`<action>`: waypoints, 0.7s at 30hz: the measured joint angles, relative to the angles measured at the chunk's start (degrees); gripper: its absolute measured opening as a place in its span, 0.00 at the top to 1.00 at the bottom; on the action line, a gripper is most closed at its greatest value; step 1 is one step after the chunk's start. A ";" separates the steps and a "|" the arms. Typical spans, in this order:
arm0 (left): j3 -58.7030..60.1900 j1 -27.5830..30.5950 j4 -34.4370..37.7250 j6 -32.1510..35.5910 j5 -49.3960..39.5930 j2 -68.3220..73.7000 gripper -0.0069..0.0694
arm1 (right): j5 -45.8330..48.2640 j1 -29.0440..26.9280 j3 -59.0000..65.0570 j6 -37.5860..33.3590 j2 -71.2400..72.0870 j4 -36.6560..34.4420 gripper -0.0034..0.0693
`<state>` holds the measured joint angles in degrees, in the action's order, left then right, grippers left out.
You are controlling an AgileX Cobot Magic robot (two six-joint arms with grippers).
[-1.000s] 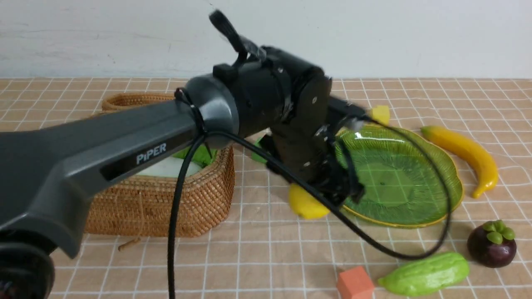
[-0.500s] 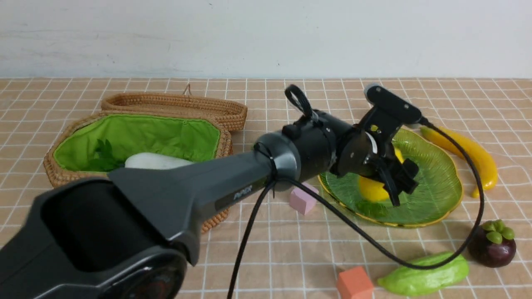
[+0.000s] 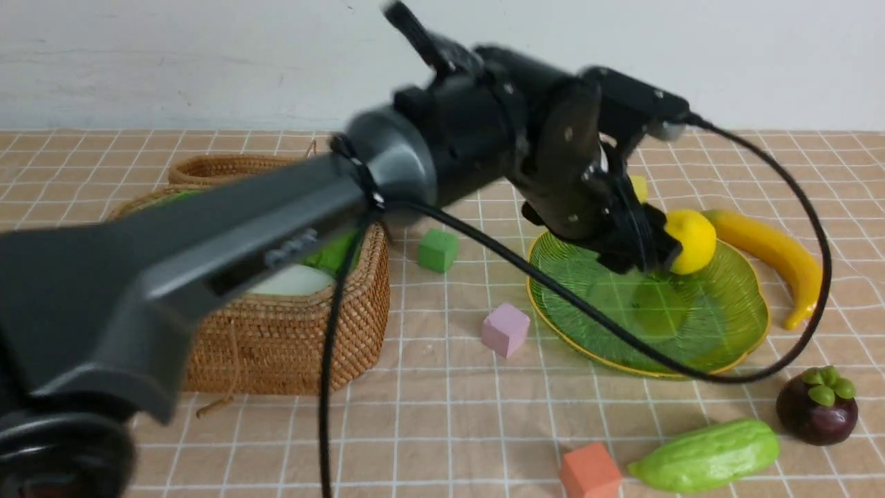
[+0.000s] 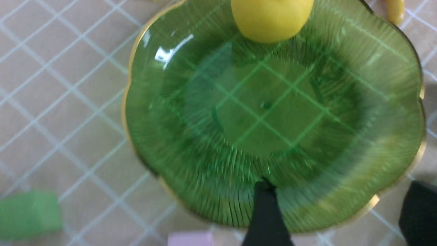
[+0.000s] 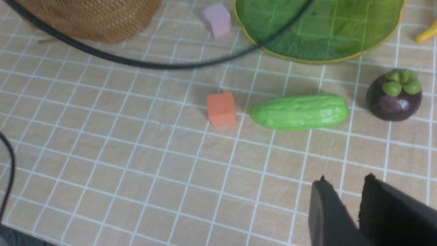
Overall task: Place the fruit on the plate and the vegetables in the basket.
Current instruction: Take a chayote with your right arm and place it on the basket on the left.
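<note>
So the lemon is on the plate, on its far side toward the banana and close to the yellow rim. It's plain matte yellow and looks more round than oval from the front. The left gripper hangs over the plate with its fingers spread and nothing between them. In the wrist view the lemon lies straight ahead of them across the dish, well clear of both tips. I'd say that fruit is done and the left arm just needs to back out without nudging it. The banana lies just beside the plate's right edge, its long axis running from the far end back toward the robot. The mangosteen and the bumpy green gourd sit on the checked cloth at the front right, with the gourd lying crosswise. The right gripper is nearer to both. Its jaws are only a narrow slit apart and hold nothing, and the mangosteen is ahead of them. The basket is off to the left.
</note>
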<state>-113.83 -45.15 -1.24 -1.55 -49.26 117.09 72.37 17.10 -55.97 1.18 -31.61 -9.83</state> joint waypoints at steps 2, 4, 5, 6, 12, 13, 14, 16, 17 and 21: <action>-0.23 0.00 -0.04 -3.30 -10.22 -6.28 0.59 | 0.00 0.00 0.10 -2.72 -3.57 0.00 0.71; -0.38 0.00 -0.17 -4.09 -15.95 -10.19 0.78 | -0.35 0.00 0.10 -5.24 -6.74 0.00 0.70; -0.38 0.00 -0.17 -4.10 -16.54 -11.02 0.80 | -0.51 0.00 0.10 -5.49 -7.42 0.00 0.70; -0.38 0.00 -0.17 -4.35 -20.48 -14.07 0.91 | -1.28 0.00 0.10 -7.97 -10.40 -0.06 0.70; 8.01 0.00 0.07 -4.79 -22.03 -26.69 0.93 | -3.89 0.00 0.10 -19.40 -21.86 -2.56 0.67; 10.70 0.00 0.42 -4.97 -22.14 -29.76 0.93 | -4.31 0.00 0.10 -21.88 -24.09 -3.25 0.66; 14.42 0.00 0.87 -5.21 -22.14 -33.01 0.93 | -4.69 0.00 0.10 -24.31 -25.83 -3.92 0.64; 21.91 0.00 1.85 -5.50 -22.05 -39.32 0.93 | -5.99 0.00 0.10 -29.17 -30.04 -4.97 0.59; 28.22 0.00 2.57 -5.58 -21.48 -43.77 0.93 | -6.74 0.00 0.10 -31.60 -32.54 -5.12 0.56; 44.55 0.00 3.89 -5.65 -16.72 -57.60 0.93 | -8.30 0.00 0.10 -41.02 -40.16 -4.91 0.44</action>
<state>-69.28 -45.15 2.66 -7.19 -65.98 59.49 64.07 17.10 -55.87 -39.83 -71.78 -14.74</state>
